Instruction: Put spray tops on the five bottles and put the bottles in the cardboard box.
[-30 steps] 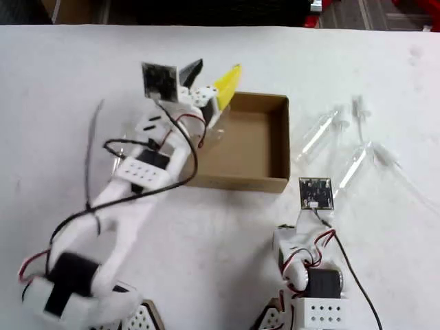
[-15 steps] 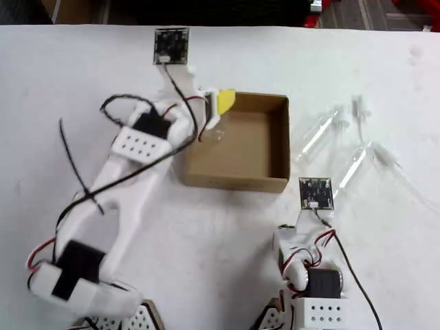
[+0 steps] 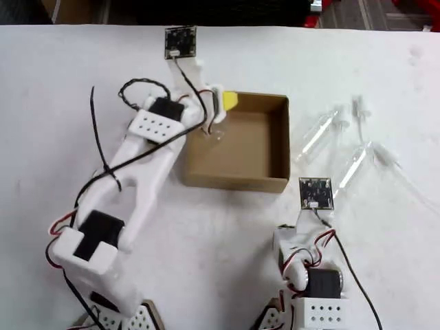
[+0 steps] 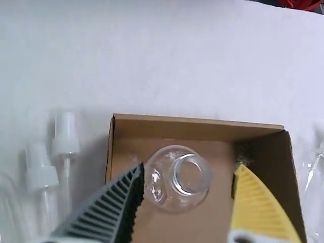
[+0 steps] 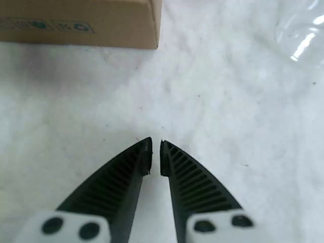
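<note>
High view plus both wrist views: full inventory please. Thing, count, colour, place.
box: 1, brown cardboard, mid-table, top open.
boxed bottle: 1, clear, no spray top, within the box walls under the left gripper.
loose bottles: at least 3, clear, lying on the table, two right of the box and one left of it.
spray tops: at least 4, white, on the table, two left of the box and the others by the bottles on its right.
table: 1, white.
arms: 2, white; left over the box's edge, right near its front corner.
left gripper: 1, black and yellow, open above the boxed bottle.
right gripper: 1, black, shut, over bare table.
</note>
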{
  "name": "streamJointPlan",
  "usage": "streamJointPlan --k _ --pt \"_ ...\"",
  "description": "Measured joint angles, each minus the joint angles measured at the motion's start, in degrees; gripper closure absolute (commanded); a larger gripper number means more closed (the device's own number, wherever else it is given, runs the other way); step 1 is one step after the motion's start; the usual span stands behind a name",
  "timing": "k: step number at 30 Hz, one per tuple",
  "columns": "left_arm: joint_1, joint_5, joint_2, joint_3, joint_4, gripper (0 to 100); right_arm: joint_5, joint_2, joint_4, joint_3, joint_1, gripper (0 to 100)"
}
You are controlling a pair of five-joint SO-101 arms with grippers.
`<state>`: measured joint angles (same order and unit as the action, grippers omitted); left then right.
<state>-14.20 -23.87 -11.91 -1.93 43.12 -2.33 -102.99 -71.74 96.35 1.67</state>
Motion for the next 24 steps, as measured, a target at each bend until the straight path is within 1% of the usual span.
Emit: streamJointPlan --k 8,10,13,15,24 --pt "0.00 0.00 0.00 0.09 0.00 75 0.00 0.00 0.00 0.00 0.00 98.4" --pt "0.00 0.00 0.00 0.09 0.00 80 0.00 0.00 0.00 0.00 0.00 98.4" --pt "0.00 0.00 0.00 0.09 0.00 89 0.00 0.00 0.00 0.00 0.00 98.4" --pt "0.00 0.00 0.00 0.09 0.00 93 0.00 0.00 0.00 0.00 0.00 98.4" --pt "0.09 -0.09 0.00 1.05 0.00 93 0.00 0.00 0.00 0.00 0.00 98.4"
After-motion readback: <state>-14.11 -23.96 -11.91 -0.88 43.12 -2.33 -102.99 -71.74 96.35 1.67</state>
